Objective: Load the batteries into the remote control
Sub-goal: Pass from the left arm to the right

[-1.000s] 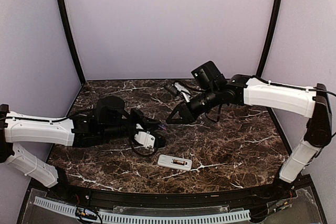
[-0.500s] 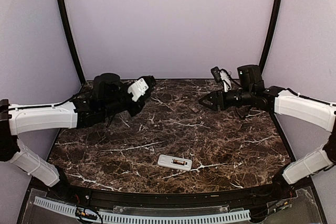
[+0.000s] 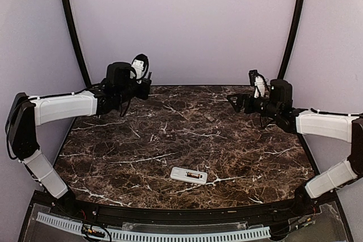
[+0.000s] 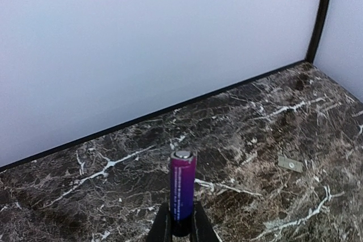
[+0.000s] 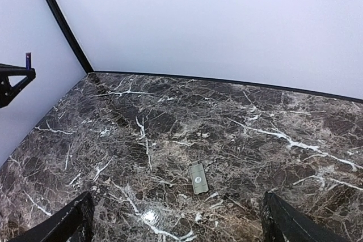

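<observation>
The white remote control (image 3: pixel 189 175) lies back side up near the table's front edge, and one dark battery with reddish marks (image 3: pixel 196 175) appears to lie in its bay. My left gripper (image 4: pixel 181 228) is shut on the lower end of a purple battery (image 4: pixel 182 185), which stands upright between the fingers. In the top view this gripper (image 3: pixel 146 87) hangs above the back left corner, far from the remote. My right gripper (image 5: pixel 178 222) is open wide and holds nothing; in the top view it (image 3: pixel 233 101) hovers over the back right.
The small flat grey cover piece (image 5: pixel 198 178) lies on the marble between my right fingers' line of sight, toward the back centre (image 3: pixel 210 118) and also in the left wrist view (image 4: pixel 290 164). Lilac walls close the back and sides.
Both arms have pulled away from the middle of the table to the back corners and the left one has risen. The right gripper has opened wide. The left gripper still grips the battery.
</observation>
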Motion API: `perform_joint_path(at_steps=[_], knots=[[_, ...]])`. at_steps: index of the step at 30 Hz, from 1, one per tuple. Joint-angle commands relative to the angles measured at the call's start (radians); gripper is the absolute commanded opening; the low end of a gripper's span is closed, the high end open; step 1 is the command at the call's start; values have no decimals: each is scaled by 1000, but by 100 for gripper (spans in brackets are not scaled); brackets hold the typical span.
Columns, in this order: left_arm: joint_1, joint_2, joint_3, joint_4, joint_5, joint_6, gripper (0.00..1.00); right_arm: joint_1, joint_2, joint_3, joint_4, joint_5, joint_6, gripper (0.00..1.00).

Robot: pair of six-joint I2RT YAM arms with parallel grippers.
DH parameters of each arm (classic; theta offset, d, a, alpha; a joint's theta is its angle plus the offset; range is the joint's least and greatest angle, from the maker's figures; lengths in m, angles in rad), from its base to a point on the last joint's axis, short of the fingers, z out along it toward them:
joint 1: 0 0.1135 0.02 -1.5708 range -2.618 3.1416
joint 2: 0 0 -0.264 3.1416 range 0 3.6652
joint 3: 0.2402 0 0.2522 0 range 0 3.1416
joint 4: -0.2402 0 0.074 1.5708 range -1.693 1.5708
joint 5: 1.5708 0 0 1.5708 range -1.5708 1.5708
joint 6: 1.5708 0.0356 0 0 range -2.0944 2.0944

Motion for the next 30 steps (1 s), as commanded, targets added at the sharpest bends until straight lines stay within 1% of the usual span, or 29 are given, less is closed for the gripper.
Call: perform_joint_path(at_steps=[1, 3, 7, 10, 13, 16, 21, 24, 26, 30], knots=[[10, 48, 140, -180, -65, -59, 0, 0, 57, 1, 71, 65, -11, 99], [16, 74, 188, -266, -59, -45, 0, -4, 83, 14, 60, 62, 4, 99], [46, 107, 245, -374, -57, -46, 0, -31, 119, 23, 67, 16, 15, 99], [67, 148, 315, -438, -40, -39, 0, -61, 145, 51, 33, -17, 27, 99], [81, 192, 395, -537, -26, -28, 0, -74, 152, 77, -8, -17, 48, 99], [87, 229, 469, -602, 24, -3, 0, -74, 153, 103, -68, -27, 55, 99], [88, 233, 468, -603, 63, 101, 0, -86, 163, 89, -51, -38, 50, 99], [89, 220, 459, -556, 104, 144, 0, -98, 167, 119, -44, -43, 2, 99], [89, 218, 465, -518, 140, 155, 0, -101, 165, 147, -46, -50, -31, 99], [79, 217, 497, -467, 215, 167, 0, -102, 158, 200, -73, -113, -74, 99]])
